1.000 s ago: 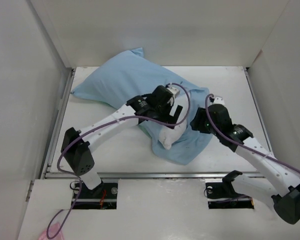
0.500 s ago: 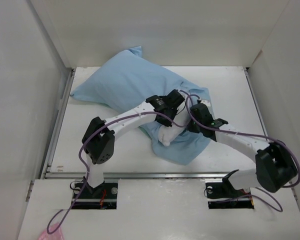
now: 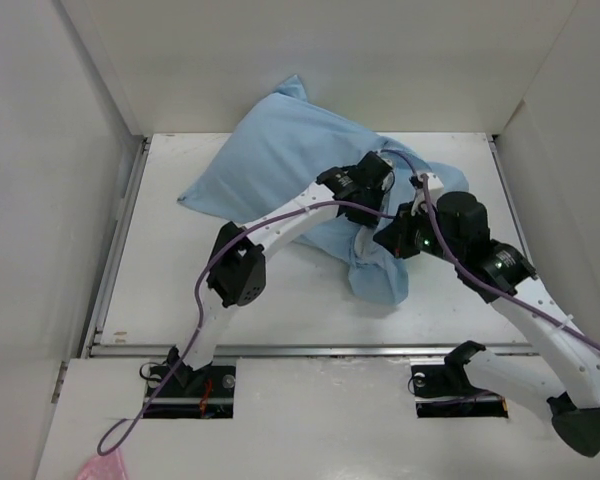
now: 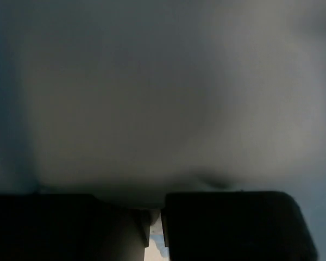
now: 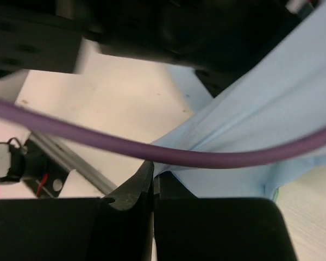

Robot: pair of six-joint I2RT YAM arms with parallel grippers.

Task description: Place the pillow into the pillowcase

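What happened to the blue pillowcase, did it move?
Yes. The pillowcase has slid right, away from the table's left rail, and its top corner now rides higher against the back wall.

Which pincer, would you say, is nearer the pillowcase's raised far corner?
Left. The left pincer is right of the pillowcase's corner; the right pincer lies beyond it, farther off.

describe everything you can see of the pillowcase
The pillowcase is thin pale blue cloth. Its far left part is plump and smooth, tilted with one corner up against the back wall. The near end hangs slack and wrinkled onto the table. The right claw is shut on a fold of that loose end; the left claw, also shut, is pressed against cloth beside it. The left arm lies across the middle.
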